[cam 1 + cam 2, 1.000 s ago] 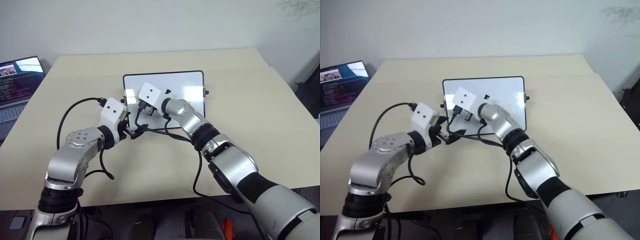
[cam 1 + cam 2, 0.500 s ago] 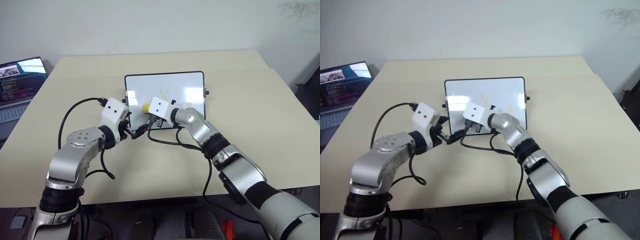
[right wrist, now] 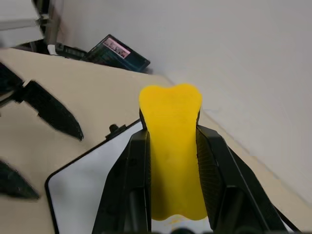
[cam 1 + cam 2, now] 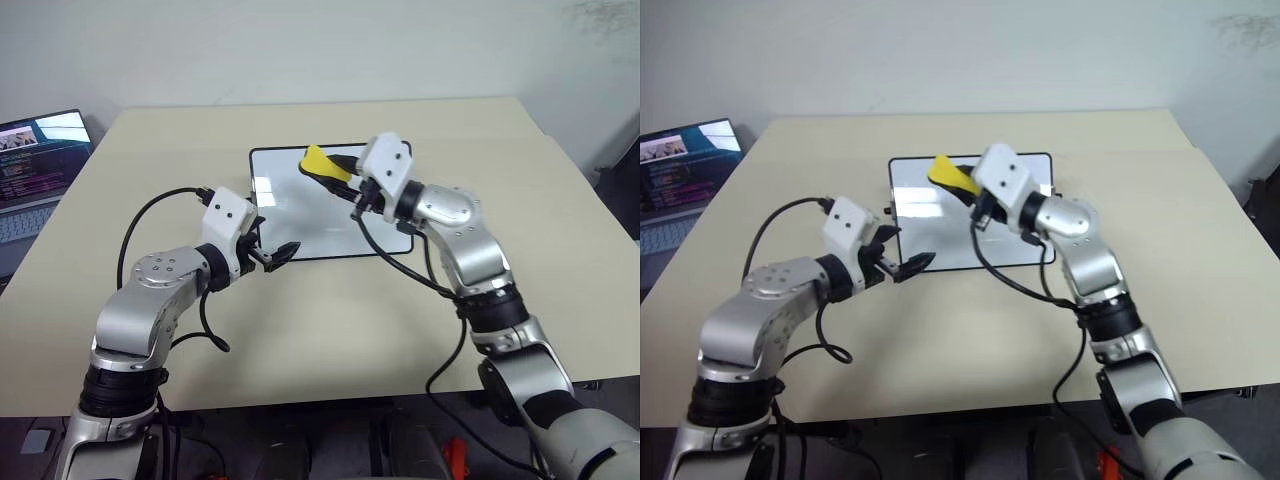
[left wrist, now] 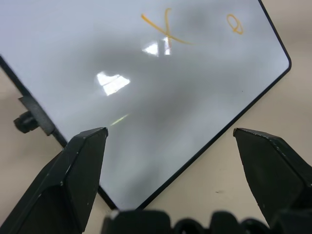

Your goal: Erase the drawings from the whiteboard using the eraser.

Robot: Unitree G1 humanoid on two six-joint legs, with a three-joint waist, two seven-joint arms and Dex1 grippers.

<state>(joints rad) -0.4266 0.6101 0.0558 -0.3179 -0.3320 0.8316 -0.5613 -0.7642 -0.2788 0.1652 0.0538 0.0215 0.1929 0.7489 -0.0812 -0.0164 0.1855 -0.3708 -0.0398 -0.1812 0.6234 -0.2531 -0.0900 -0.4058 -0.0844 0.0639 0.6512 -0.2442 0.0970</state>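
Observation:
The whiteboard [image 4: 300, 215] lies flat on the tan table, black-framed, with a small knob [image 5: 24, 121] on its short side. Of the drawings, an orange X [image 5: 165, 31] and a small loop [image 5: 234, 23] show on its surface in the left wrist view. My right gripper [image 4: 338, 172] is shut on the yellow eraser [image 4: 320, 163] and holds it in the air over the board's far edge; the same eraser [image 3: 171, 146] sits clamped between both fingers. My left gripper [image 4: 275, 255] hangs open just above the board's near left corner, nothing between its fingers [image 5: 83, 170].
An open laptop [image 4: 35, 160] stands at the far left, off the table's left edge. Black cables loop from both wrists over the table [image 4: 480, 300]. Bare tabletop lies in front of and to the right of the board.
My right gripper has lifted the eraser off the board's near left part and swung it up, back and to the right. The left gripper has stayed where it was.

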